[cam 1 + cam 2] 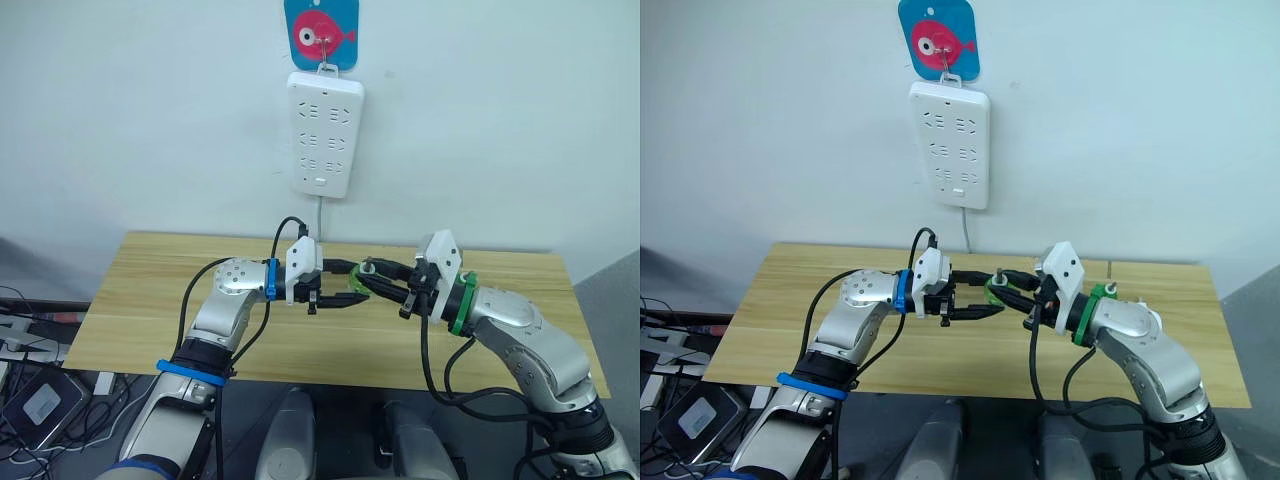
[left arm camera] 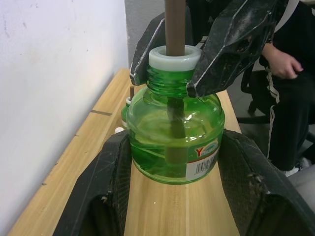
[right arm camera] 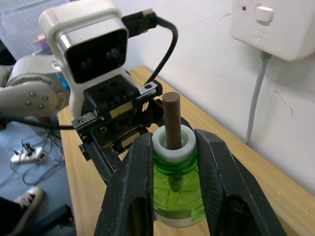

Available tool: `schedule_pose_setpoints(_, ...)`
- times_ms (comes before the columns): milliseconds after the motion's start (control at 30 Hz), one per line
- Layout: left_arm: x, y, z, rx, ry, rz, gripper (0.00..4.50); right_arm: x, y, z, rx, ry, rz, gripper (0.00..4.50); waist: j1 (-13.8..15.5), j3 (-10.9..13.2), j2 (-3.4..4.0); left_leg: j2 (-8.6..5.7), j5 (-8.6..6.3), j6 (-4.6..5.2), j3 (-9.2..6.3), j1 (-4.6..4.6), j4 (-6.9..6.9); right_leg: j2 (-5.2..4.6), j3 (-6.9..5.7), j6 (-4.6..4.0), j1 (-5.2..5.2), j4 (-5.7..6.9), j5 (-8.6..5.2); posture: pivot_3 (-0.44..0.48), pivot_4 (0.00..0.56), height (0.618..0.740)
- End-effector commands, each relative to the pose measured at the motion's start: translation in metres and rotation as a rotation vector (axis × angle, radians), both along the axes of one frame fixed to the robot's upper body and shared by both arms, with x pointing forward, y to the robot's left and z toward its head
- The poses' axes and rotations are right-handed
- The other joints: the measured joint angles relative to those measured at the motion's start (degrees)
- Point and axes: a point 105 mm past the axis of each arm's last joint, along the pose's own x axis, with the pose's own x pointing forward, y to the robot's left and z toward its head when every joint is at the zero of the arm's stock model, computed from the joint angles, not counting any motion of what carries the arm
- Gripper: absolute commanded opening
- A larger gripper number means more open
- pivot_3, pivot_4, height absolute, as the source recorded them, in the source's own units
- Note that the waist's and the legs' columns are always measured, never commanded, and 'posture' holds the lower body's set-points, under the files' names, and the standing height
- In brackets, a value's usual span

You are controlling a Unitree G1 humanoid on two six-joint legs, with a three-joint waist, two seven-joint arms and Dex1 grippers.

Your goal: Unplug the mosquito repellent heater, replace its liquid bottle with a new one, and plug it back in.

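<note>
A green liquid bottle (image 2: 172,142) with a white collar and a brown wick (image 3: 172,118) is held by my right gripper over the middle of the wooden table (image 1: 140,310). My right gripper (image 3: 172,142) is shut on the bottle's neck, its fingers (image 2: 231,44) clamped just below the collar. My left gripper (image 2: 174,147) comes from the opposite side, and its fingers (image 2: 115,172) are opening at the sides of the bottle's body. In the head views the two grippers meet at the bottle (image 1: 355,282). The mosquito repellent heater is out of view.
A white multi-socket power strip (image 1: 325,135) hangs on the wall above the table, all its sockets free, its cable (image 1: 320,215) dropping behind the table. A second green bottle (image 2: 127,105) stands on the table behind the held one. A seated person (image 2: 288,64) is beyond the table's end.
</note>
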Motion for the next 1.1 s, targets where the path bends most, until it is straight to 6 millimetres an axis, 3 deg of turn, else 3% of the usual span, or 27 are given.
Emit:
schedule_pose_setpoints(33, -0.002, -0.007, 0.021, -0.083, -0.029, 0.001, 3.20, 0.008, -0.018, 0.022, 0.175, 0.037, -0.105, 0.83, 0.02, 0.00, 0.00, 0.00, 0.00, 0.00, 0.00, 0.00, 0.00, 0.00, 0.00, -0.01, 0.00, 0.00, 0.00, 0.298, 0.220, 0.740)
schedule_pose_setpoints(167, 0.004, -0.011, 0.038, -0.195, -0.062, 0.088, 4.45, 0.018, -0.042, 0.025, 0.347, 0.170, -0.225, 0.83, 0.09, -0.02, -0.02, -0.01, 0.00, -0.01, -0.01, -0.02, 0.00, -0.04, 0.00, -0.25, 0.02, 0.00, 0.15, 0.292, 0.211, 0.740)
schedule_pose_setpoints(200, 0.004, -0.014, 0.041, -0.221, -0.075, 0.107, 4.50, 0.019, -0.046, 0.024, 0.377, 0.197, -0.241, 0.83, 0.09, -0.02, -0.02, -0.01, 0.00, -0.01, -0.01, -0.02, 0.00, -0.05, 0.00, -0.26, 0.02, 0.00, 0.16, 0.292, 0.210, 0.740)
schedule_pose_setpoints(433, 0.003, -0.038, 0.063, -0.404, -0.128, 0.212, 4.50, 0.017, -0.056, 0.040, 0.703, 0.412, -0.222, 0.83, 0.01, -0.05, -0.03, -0.01, 0.00, -0.01, 0.00, 0.00, -0.01, -0.04, 0.01, -0.27, 0.00, 0.04, 0.17, 0.296, 0.197, 0.740)
schedule_pose_setpoints(600, 0.003, -0.044, 0.063, -0.433, -0.152, 0.248, 4.50, 0.015, -0.059, 0.048, 0.802, 0.492, -0.211, 0.83, -0.02, -0.31, -0.02, -0.03, 0.00, 0.00, 0.03, 0.01, -0.01, -0.04, 0.04, -0.27, 0.01, 0.04, 0.17, 0.301, 0.192, 0.740)
schedule_pose_setpoints(1100, 0.002, -0.057, 0.069, -0.490, -0.159, 0.254, 4.50, 0.011, -0.053, 0.059, 0.812, 0.536, -0.181, 0.83, 0.04, -0.73, -0.02, -0.05, 0.01, 0.01, 0.03, 0.00, 0.00, -0.03, 0.06, -0.26, 0.02, 0.03, 0.18, 0.296, 0.181, 0.740)
